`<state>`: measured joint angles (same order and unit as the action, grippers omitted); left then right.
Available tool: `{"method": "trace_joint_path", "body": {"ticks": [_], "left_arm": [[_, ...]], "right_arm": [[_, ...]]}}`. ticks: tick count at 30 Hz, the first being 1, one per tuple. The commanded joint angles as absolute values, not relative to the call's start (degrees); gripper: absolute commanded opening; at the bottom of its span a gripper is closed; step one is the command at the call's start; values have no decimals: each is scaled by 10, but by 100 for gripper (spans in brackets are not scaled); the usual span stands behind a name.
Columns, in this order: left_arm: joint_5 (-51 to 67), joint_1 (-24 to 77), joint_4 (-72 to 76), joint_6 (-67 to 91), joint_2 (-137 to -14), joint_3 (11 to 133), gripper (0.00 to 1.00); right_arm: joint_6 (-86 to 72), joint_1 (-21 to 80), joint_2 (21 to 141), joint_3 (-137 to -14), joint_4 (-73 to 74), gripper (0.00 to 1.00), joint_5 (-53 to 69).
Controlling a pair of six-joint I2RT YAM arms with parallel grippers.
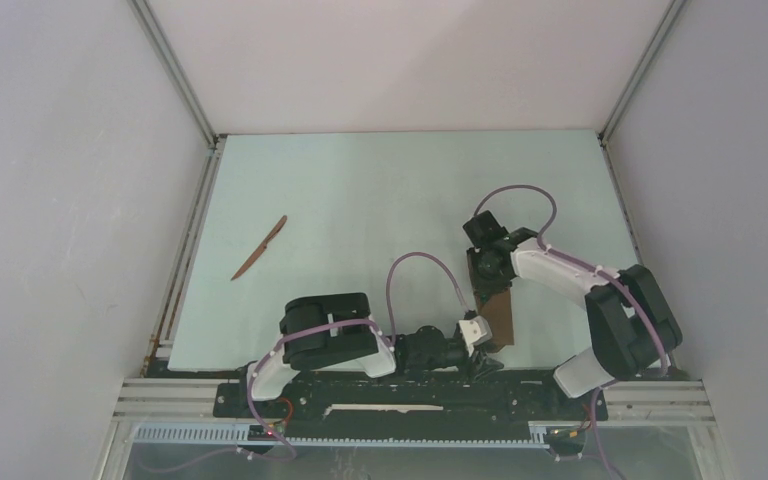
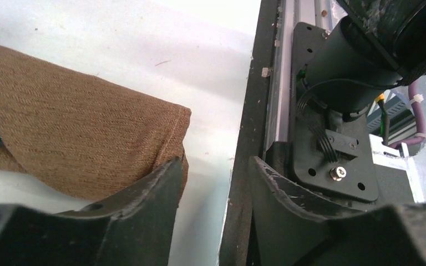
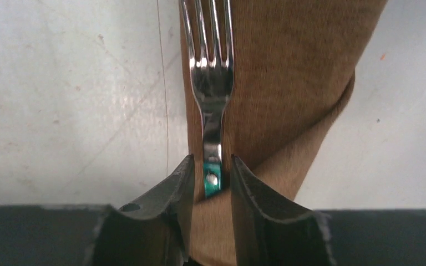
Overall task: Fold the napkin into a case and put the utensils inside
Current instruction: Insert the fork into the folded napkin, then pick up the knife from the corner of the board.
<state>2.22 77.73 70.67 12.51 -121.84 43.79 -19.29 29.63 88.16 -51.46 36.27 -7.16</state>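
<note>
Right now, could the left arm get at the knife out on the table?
Probably yes: the knife lies alone on that arm's side, nothing between, though the left hand must swing away from the napkin.

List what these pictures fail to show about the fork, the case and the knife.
- The fork: in the right wrist view, the tine tips are cut off by the top edge, and the handle end is hidden under the napkin's fold.
- The case: in the top view it is largely covered by both arms. In the left wrist view it runs off the left edge, so its full outline is unseen.
- The knife: it appears in the top view only, too small to tell blade from handle.
</note>
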Motion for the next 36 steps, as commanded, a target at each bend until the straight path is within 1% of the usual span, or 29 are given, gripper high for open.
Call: {"method": "trace_joint_path", "body": {"ticks": [1,3,5,6,8,13,15,17,19,20,21,23,24,26,29,32,34,36], "left_arm": [[9,766,716,112,-1169,411,62],[19,767,695,105,-1135,399,68],[30,768,670,95,-1092,385,88],[38,767,657,89,-1070,376,94],[65,767,616,82,-1021,361,95],[162,765,498,106,-889,327,94],[183,755,439,135,-836,315,91],[182,723,395,180,-775,286,88],[171,668,347,223,-700,254,87],[158,639,295,235,-662,250,87],[135,601,222,238,-624,259,87],[52,552,56,222,-563,304,91],[11,523,-25,220,-544,327,91],[-53,443,-140,238,-521,362,92],[-66,287,-246,262,-515,392,92],[-59,135,-309,262,-557,431,95],[-63,62,-313,271,-606,455,94],[-80,26,-289,263,-667,481,94]], "right_arm": [[-222,295,807,-523,400,42,-66],[-218,286,777,-536,413,46,-66],[-215,273,751,-555,427,48,-59],[-210,267,739,-561,432,49,-53],[-202,255,709,-569,431,50,-42],[-182,225,658,-574,417,52,-8],[-175,219,653,-573,415,52,16],[-166,219,651,-567,404,52,38],[-164,218,645,-556,389,52,59],[-164,218,639,-547,379,52,67],[-166,216,632,-539,368,52,75],[-167,213,620,-524,350,52,100],[-168,212,616,-519,343,52,113],[-172,212,610,-505,327,52,139],[-179,212,608,-490,307,52,178],[-184,217,612,-480,296,52,205],[-185,220,612,-474,291,52,212],[-183,221,611,-468,289,52,219]]}}
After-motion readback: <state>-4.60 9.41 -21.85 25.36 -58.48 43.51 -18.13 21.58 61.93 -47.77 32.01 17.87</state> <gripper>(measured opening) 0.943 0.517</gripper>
